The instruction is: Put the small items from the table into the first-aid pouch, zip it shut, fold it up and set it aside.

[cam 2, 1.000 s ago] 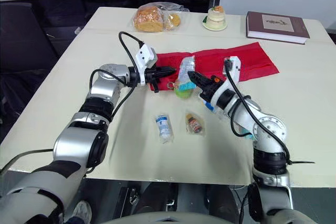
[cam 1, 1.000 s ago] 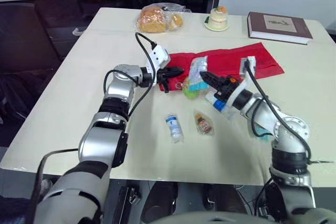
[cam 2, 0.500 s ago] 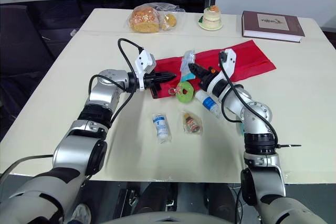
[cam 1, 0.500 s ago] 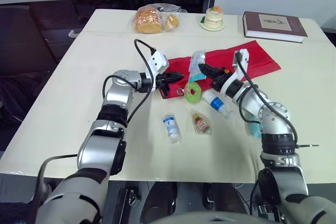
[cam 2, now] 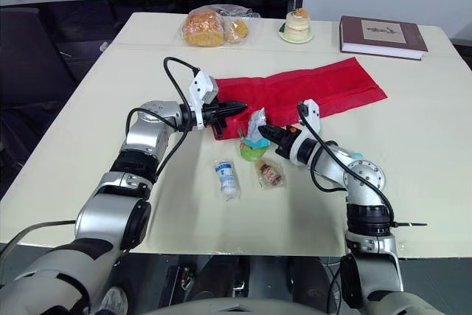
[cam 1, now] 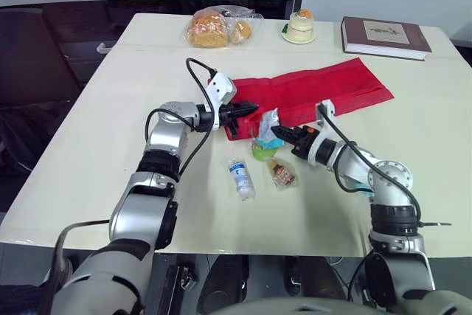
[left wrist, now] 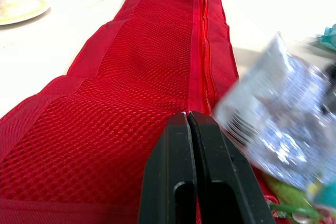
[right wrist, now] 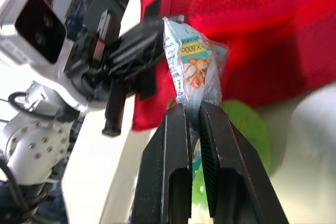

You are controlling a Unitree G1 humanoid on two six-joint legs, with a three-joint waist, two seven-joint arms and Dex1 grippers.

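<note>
Since half a second ago the right claw [cam 1: 276,132] has come down beside the red first-aid pouch [cam 1: 324,86]. It is clamped on a clear printed packet [right wrist: 191,66], just above a green ring [cam 1: 262,151] (blurred). The left claw [left wrist: 187,116] is clenched at the pouch's zipper end; whether it pinches fabric is unclear.

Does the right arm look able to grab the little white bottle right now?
Probably not yet: the right gripper is shut on a clear packet; otherwise the way to the white bottle looks free.
</note>
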